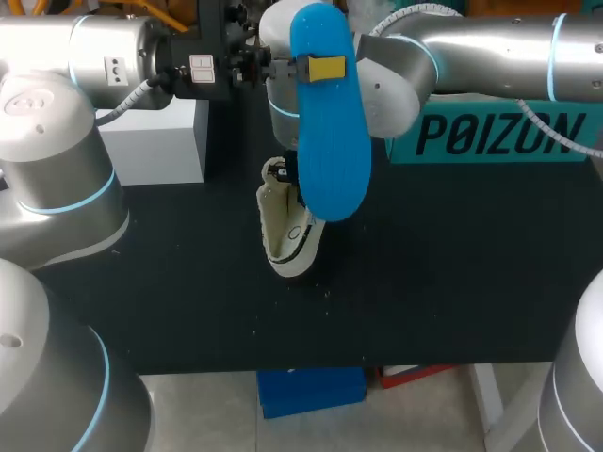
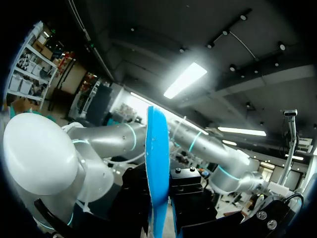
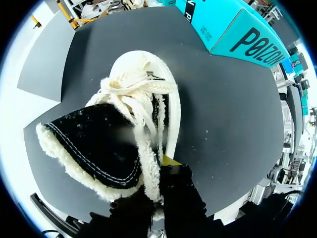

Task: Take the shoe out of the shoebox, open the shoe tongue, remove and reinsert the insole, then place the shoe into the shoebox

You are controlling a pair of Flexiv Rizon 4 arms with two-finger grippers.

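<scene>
Left jaws clenched on blue insole (image 1: 328,141), edge-on between them. Right jaws grasping fleece-lined shoe (image 1: 283,235) collar, on desk (image 1: 452,273).

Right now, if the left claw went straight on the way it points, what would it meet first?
Likely the right arm: the left claw, shut on the blue insole, points at its wrist, though depth is unclear.

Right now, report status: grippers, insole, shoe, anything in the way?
Left gripper shut on insole, held high, clear of shoe. Right gripper shut on shoe's fleece collar, shoe on table. Right arm close by insole.
</scene>
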